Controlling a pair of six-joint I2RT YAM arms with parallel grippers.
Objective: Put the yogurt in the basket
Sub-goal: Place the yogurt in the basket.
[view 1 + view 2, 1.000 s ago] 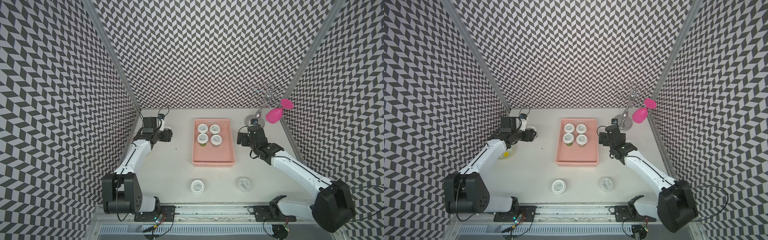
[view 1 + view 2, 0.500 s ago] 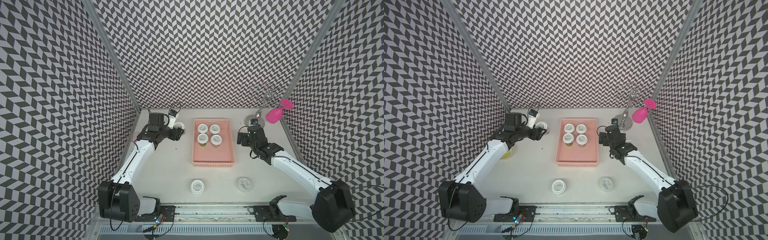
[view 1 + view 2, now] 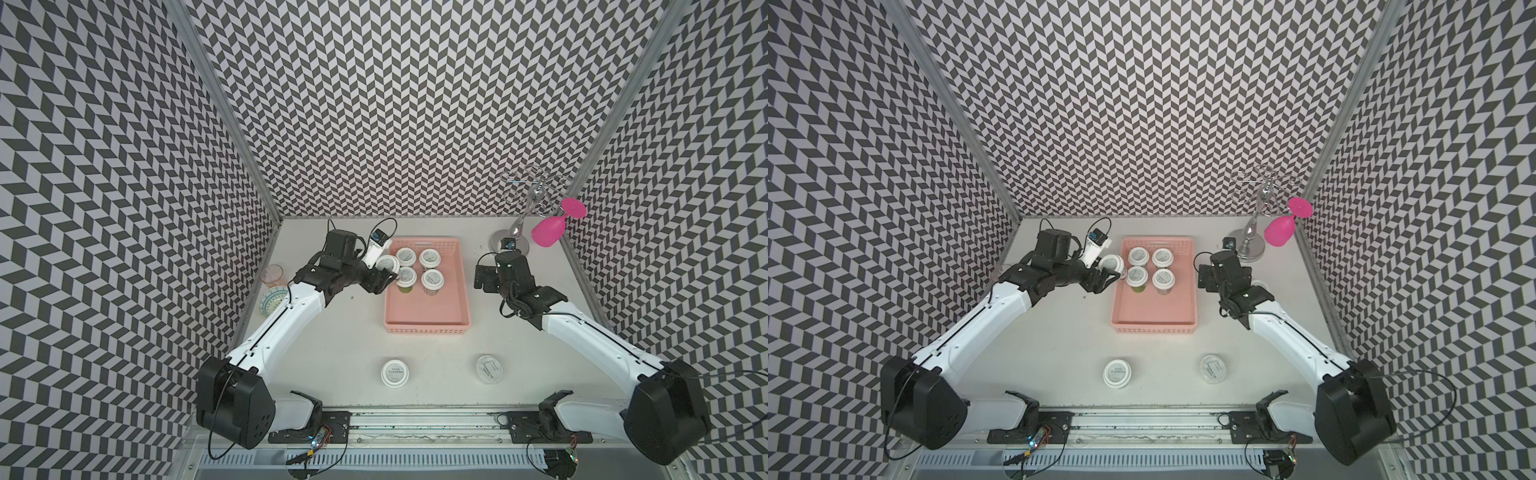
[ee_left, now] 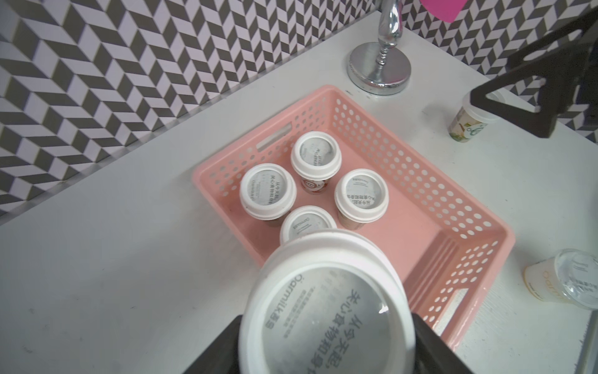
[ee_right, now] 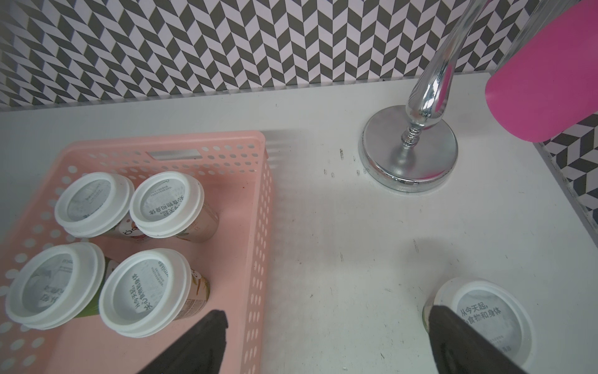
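The salmon-pink basket (image 3: 428,330) (image 3: 1154,330) lies mid-table with several yogurt cups (image 3: 429,258) (image 4: 315,155) (image 5: 166,204) standing in its far half. My left gripper (image 3: 384,275) (image 4: 326,340) is shut on another yogurt cup (image 3: 387,263) (image 3: 1112,263) (image 4: 326,311), held in the air at the basket's far left rim. My right gripper (image 3: 484,278) (image 5: 323,323) is open and empty, right of the basket. One of its fingers (image 5: 207,340) is over the basket's right wall. The other is left of a yogurt cup (image 5: 492,320) (image 4: 469,124) standing on the table.
Two more yogurt cups (image 3: 395,373) (image 3: 489,368) stand near the front edge. A silver stand (image 3: 515,245) with a magenta wine glass (image 3: 548,232) is at the back right. A clear pinkish tumbler (image 3: 272,274) and a patterned saucer (image 3: 272,301) sit by the left wall.
My left arm has swung right from the left wall to the basket's left rim, carrying the cup. The right arm has not moved.
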